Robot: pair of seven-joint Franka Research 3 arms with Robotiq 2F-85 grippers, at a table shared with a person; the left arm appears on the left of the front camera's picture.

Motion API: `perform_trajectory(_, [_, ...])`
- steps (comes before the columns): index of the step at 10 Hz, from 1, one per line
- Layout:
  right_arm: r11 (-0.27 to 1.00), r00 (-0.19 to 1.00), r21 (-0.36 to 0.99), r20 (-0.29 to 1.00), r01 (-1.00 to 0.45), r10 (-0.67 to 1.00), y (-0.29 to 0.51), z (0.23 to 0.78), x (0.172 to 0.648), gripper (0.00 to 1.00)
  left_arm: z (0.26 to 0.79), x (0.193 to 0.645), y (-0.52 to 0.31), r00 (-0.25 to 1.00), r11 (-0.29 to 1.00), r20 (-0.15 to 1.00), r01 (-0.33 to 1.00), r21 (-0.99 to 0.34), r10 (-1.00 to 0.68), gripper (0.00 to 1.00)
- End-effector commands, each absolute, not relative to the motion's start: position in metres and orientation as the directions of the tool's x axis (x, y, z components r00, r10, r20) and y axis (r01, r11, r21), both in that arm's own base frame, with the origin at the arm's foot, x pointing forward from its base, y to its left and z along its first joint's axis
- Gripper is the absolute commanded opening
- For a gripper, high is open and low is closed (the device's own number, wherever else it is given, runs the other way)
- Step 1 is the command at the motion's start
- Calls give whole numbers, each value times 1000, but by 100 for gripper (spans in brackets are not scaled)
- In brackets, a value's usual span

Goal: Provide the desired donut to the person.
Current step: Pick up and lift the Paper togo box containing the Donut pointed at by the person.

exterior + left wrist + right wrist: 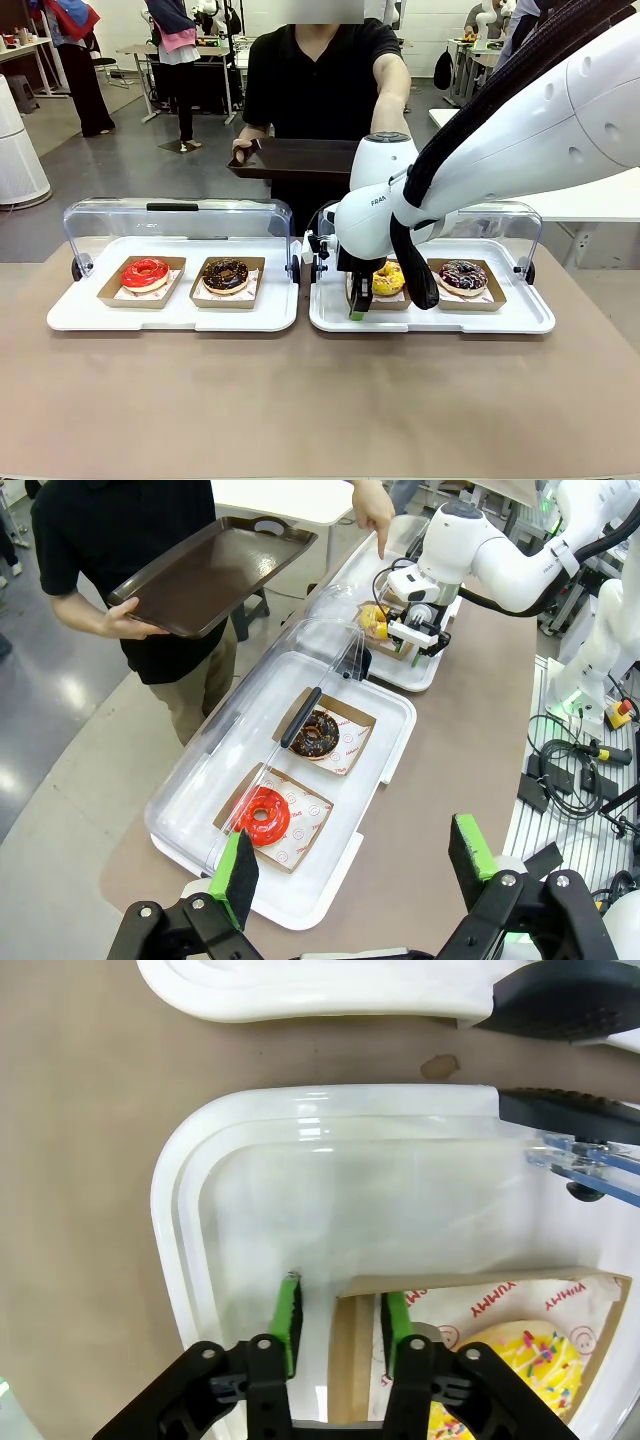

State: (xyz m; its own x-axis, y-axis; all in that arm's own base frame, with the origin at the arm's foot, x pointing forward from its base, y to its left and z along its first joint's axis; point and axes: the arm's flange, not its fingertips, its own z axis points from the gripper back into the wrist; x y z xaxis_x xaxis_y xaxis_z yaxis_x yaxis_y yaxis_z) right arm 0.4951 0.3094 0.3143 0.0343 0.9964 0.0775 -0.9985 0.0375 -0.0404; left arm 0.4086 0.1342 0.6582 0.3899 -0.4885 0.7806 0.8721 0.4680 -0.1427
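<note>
Table: we see a brown table (300,400) in a busy workroom, bearing two white trays side by side with their clear lids raised.
Left tray (170,315): we count a red donut (146,272) and a chocolate donut (226,274), each in its own cardboard box.
Right tray (440,322): a yellow donut (389,278) lies beside a dark sprinkled donut (463,275).
Right gripper (342,1290): we find it closing on the wall of the yellow donut's box (352,1360).
Left gripper (352,845): spread wide and empty, it hangs high beyond the left end of the left tray.
Person (320,90): stands across the table holding a dark serving tray (290,158), one hand (372,505) pointing down at the yellow donut.
</note>
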Motion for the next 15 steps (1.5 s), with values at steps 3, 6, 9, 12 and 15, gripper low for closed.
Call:
perform_trajectory(3, [30,26,-40,100,-999,995,307,310,495,0,660,408,134,387,464,784,874,-145,-486,100])
perform_trajectory(6, [32,26,-54,96,-998,995,308,319,491,0,660,408,134,387,464,784,874,-145,-486,100])
perform_trajectory(9, [93,93,6,76,-996,993,319,379,453,0,660,408,134,387,464,784,874,-145,-486,100])
perform_trajectory(12, [118,119,55,20,-991,993,317,459,391,0,660,408,134,387,464,784,874,-145,-486,100])
perform_trajectory(15, [113,113,29,-19,-993,993,319,527,345,0,660,408,134,387,464,784,874,-145,-486,100])
